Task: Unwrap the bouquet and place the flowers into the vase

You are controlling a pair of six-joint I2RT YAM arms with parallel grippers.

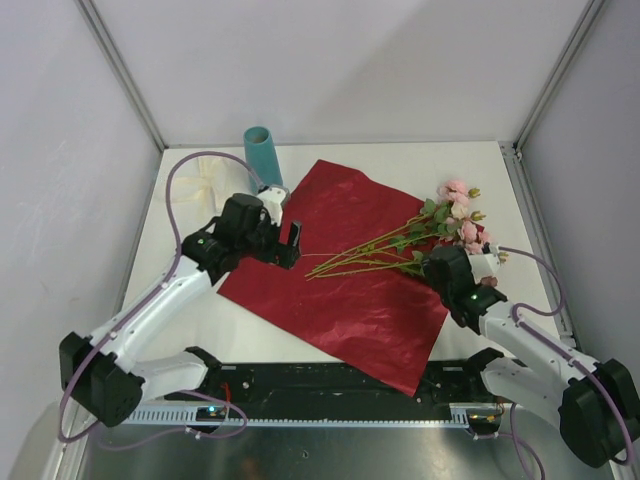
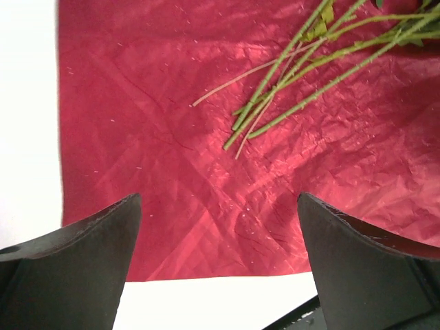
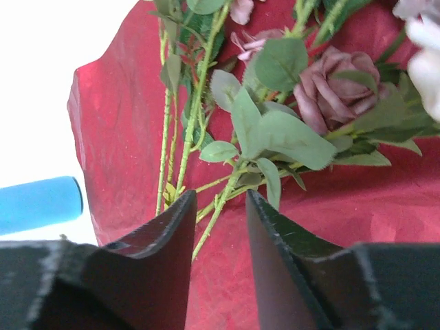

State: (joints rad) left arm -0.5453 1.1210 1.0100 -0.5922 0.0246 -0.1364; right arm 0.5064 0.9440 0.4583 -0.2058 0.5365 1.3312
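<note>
The right gripper (image 1: 432,262) sat low over the flowers (image 1: 385,250) toward the table's right edge. Its jaws were only partly open, with a thin green stem (image 3: 214,216) running through the gap; no finger could be seen pressing on it. The left gripper (image 1: 290,243) hovered over the left part of the wrapping paper (image 1: 350,300), jaws spread wide and holding nothing. The dark red sheet lay unfolded and flat across the middle of the table (image 1: 470,160), one corner reaching the near edge. On it the flowers lay loose, cut ends toward the table's middle, pink and mauve blooms (image 1: 460,205) spilling past the sheet toward the right edge. Well beyond them, at the far edge nearer the left corner, the vase (image 1: 265,160) stood upright and apart from the sheet, with a cream ribbon (image 1: 207,183) lying to its left.
</note>
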